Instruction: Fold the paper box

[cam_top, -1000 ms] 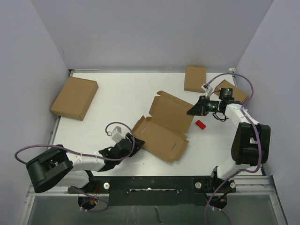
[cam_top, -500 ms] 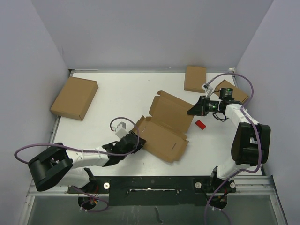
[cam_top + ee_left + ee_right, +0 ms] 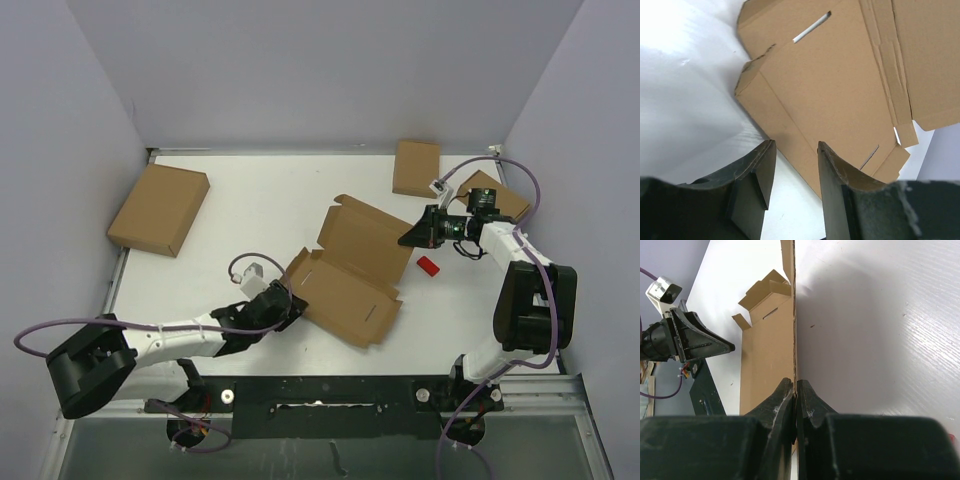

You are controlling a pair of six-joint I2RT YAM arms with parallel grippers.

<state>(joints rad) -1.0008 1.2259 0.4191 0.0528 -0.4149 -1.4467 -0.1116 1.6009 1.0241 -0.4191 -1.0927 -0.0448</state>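
Anchor paper box (image 3: 345, 270), unfolded at surface (image 3: 250, 200) centre, with right fingers (image 3: 780, 405) clenched on far-right flap edge. Slide parted, empty left fingers (image 3: 762, 165) under near-left side flap; lift along crease without dragging box.

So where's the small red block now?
Top view, right of centre: the small red block lies beside the open brown cardboard mailer box, just below the right pincer.

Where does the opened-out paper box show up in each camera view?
Top external: the paper box lies opened out, mid-table, its lid held raised.
Left wrist: the paper box fills the upper right.
Right wrist: the paper box runs edge-on up the centre-left.
Shared landmark: the left gripper beside the box.
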